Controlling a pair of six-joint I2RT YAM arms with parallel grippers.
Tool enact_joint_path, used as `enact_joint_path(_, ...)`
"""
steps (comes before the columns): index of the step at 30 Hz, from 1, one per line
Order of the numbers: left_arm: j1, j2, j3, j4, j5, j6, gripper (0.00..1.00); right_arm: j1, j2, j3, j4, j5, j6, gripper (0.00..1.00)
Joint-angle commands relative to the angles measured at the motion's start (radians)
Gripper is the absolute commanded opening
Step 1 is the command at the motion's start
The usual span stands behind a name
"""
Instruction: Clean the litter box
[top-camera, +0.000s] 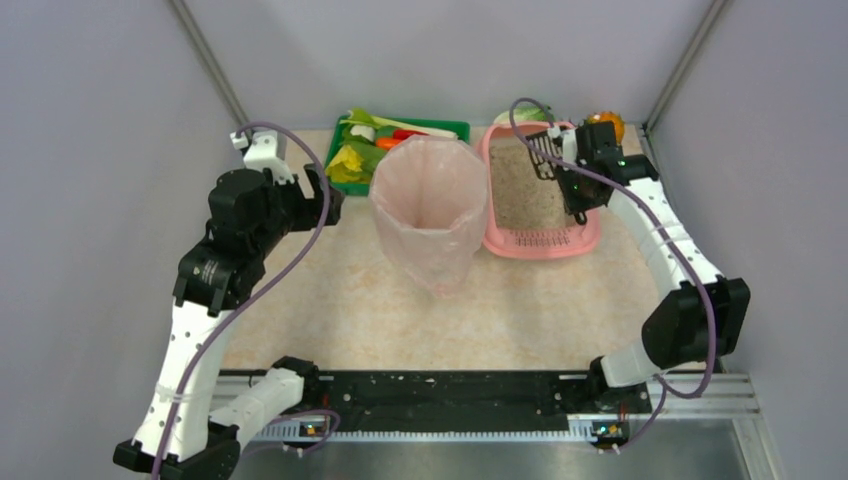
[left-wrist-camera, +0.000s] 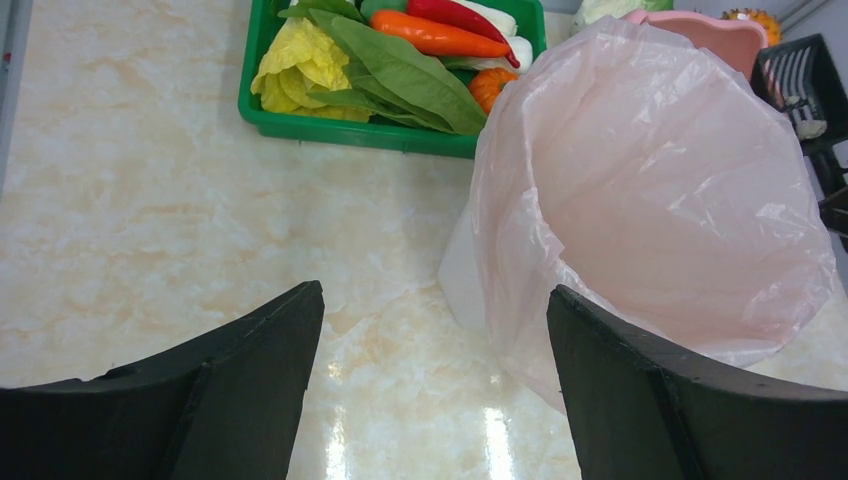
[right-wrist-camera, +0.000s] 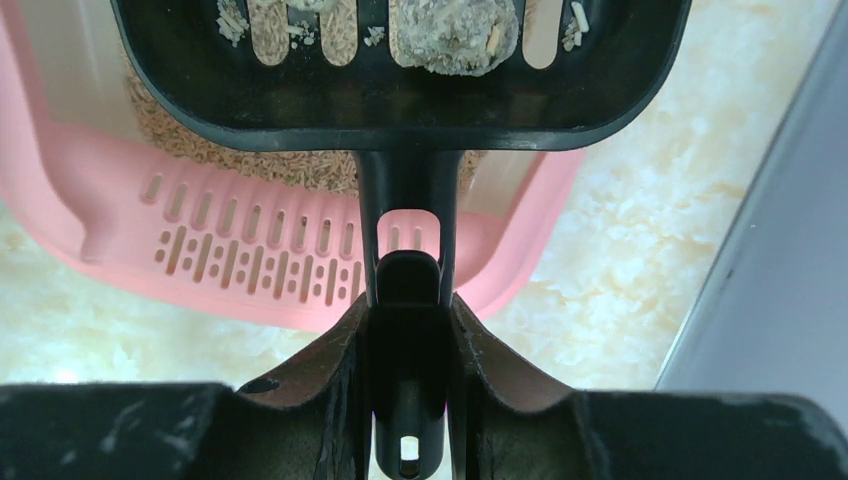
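The pink litter box (top-camera: 535, 243) sits at the back right with beige litter and a slotted grate at its near end; it also shows in the right wrist view (right-wrist-camera: 120, 215). My right gripper (top-camera: 572, 190) (right-wrist-camera: 405, 310) is shut on the handle of a black slotted scoop (right-wrist-camera: 400, 100), held above the box. A grey clump (right-wrist-camera: 455, 35) and crumbs lie in the scoop. My left gripper (top-camera: 322, 195) (left-wrist-camera: 435, 330) is open and empty, high over the table, left of the pink bag-lined bin (top-camera: 430, 205) (left-wrist-camera: 650, 190).
A green tray of vegetables (top-camera: 385, 140) (left-wrist-camera: 380, 70) stands at the back, left of the bin. An orange item (top-camera: 607, 122) sits at the back right corner. Grey walls close in the sides and back.
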Motion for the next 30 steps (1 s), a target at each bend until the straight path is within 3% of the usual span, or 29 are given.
enact_joint_path(1,-0.002,-0.018,-0.005,0.055,-0.002,0.004,0.88,0.006,-0.089,0.106,-0.04,0.02,-0.015,0.0)
enact_joint_path(13,-0.003,-0.029,-0.009,0.045,0.004,0.001,0.88,0.029,-0.029,0.39,-0.187,0.032,-0.036,0.0)
enact_joint_path(22,-0.002,-0.03,-0.009,0.044,-0.003,0.002,0.87,0.171,0.058,0.628,-0.289,0.093,-0.044,0.0)
enact_joint_path(30,-0.003,-0.024,-0.006,0.045,-0.008,0.004,0.88,0.331,0.107,0.707,-0.341,0.146,-0.051,0.0)
